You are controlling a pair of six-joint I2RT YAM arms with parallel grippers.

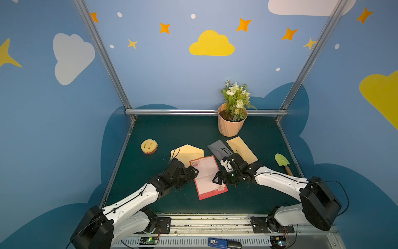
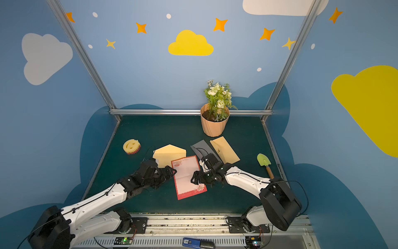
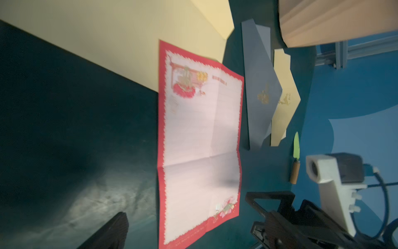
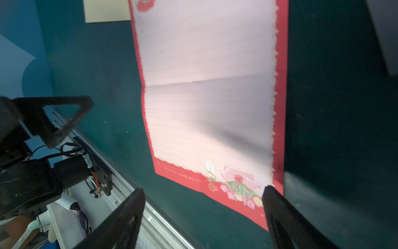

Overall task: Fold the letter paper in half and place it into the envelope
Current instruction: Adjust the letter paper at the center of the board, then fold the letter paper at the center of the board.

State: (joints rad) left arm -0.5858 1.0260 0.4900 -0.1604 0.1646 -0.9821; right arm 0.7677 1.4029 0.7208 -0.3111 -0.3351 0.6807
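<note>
At the left of the dark green table (image 1: 163,133) you see a yellow smiley-face sponge (image 1: 149,146). Your left tool (image 1: 194,171) stands wide open at the left edge of the red-bordered lined letter paper (image 1: 206,174), which lies unfolded and flat, its far corner over the cream envelope with the open flap (image 1: 189,152). Your right tool (image 4: 203,189) is open too, one finger (image 4: 277,207) above the paper's flowered corner, holding nothing. Further right lie a grey envelope (image 1: 216,148), a yellow envelope (image 1: 243,151) and a green trowel (image 1: 281,160).
</note>
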